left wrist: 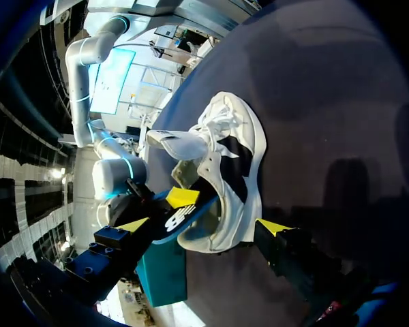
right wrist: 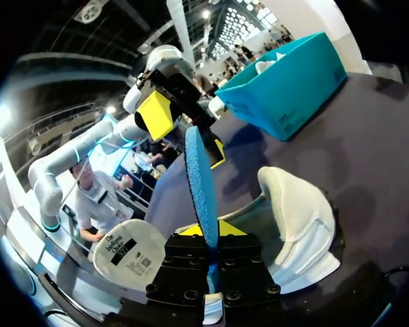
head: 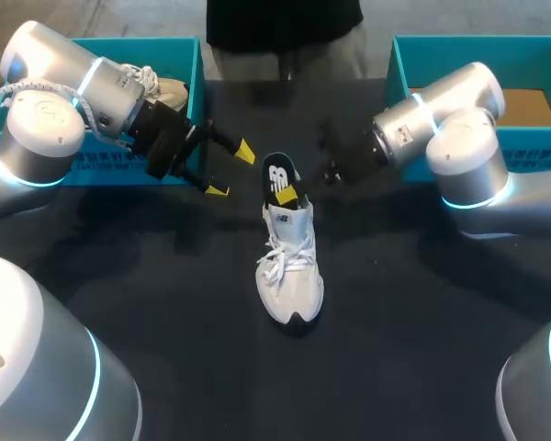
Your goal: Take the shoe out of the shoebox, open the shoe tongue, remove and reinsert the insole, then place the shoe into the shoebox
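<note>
A white lace-up sneaker [head: 289, 266] stands upright in the middle of the black counter [head: 165, 303]. Its dark-tipped toe points to the near edge, its heel to the far side, and its white laces lie loose over the front.

A dark insole with a white logo, blue on its other face [head: 277, 175], rises out of the shoe opening at the heel. It stands on edge and leans toward the far side. The right end effector [head: 289, 195], reaching in from the far right, is clamped on this insole with a yellow tip pressed to each face. The right wrist view shows the blue face pinched between those tips.

Just left of the heel, the left end effector [head: 231, 170] hangs with its fingers spread wide, holding nothing. In its wrist view the heel sits between the two tips, and the head view shows a gap on that side.

At the far left stands a teal open box [head: 195, 69] with a second white shoe [head: 156, 87] inside. At the far right stands another teal open box [head: 399, 55] with a brown cardboard floor.
</note>
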